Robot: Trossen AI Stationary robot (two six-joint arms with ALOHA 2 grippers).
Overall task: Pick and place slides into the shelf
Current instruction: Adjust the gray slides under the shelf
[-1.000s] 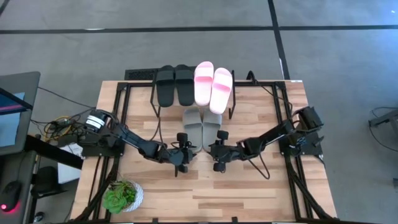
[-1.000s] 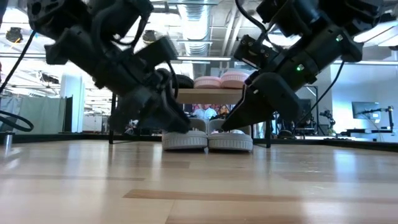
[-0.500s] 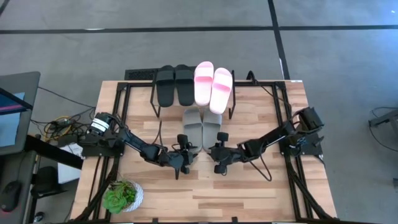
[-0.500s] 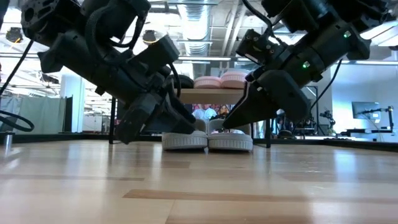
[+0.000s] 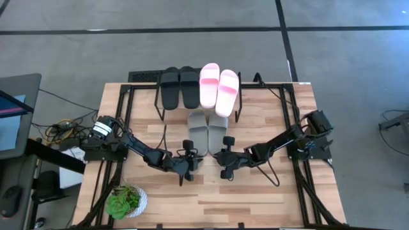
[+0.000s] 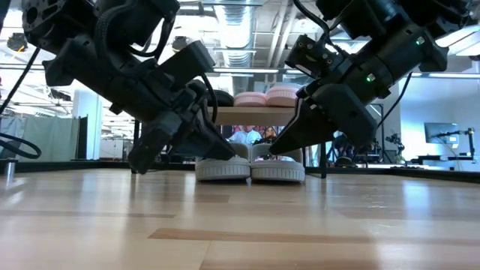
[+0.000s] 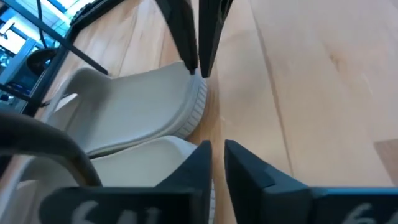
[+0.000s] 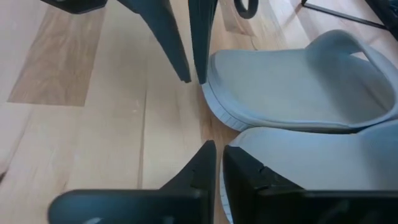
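1. The shelf (image 5: 199, 86) stands at the far edge of the wooden table (image 5: 255, 191), seen from above, its thin black legs framing the plank top.
2. On top of it lie the black slides (image 5: 179, 87) on the left and the light pink slides (image 5: 218, 89) on the right, side by side; the pink pair overhangs the near edge a little.
3. The grey-green slides (image 5: 208, 130) sit on the table just in front of the shelf — heels toward the arms, the two touching each other. In the low view the pair (image 6: 250, 169) rests flat on the wood below the plank.
4. The left hand (image 5: 187, 156) is low over the table just beside the heel end of the left grey-green slide. Its fingers are nearly together with only a thin slit between them, and they grip nothing.
5. The right hand (image 5: 223, 156) mirrors it at the heel end of the right grey-green slide, its fingers likewise almost shut and empty.
6. In the left wrist view the two hands point at each other across the slide's rounded sole edge (image 7: 186, 106) — the opposite fingertips meet it at the rim.
7. A small potted plant (image 5: 124, 200) stands at the table's near-left corner, well apart from the slides.
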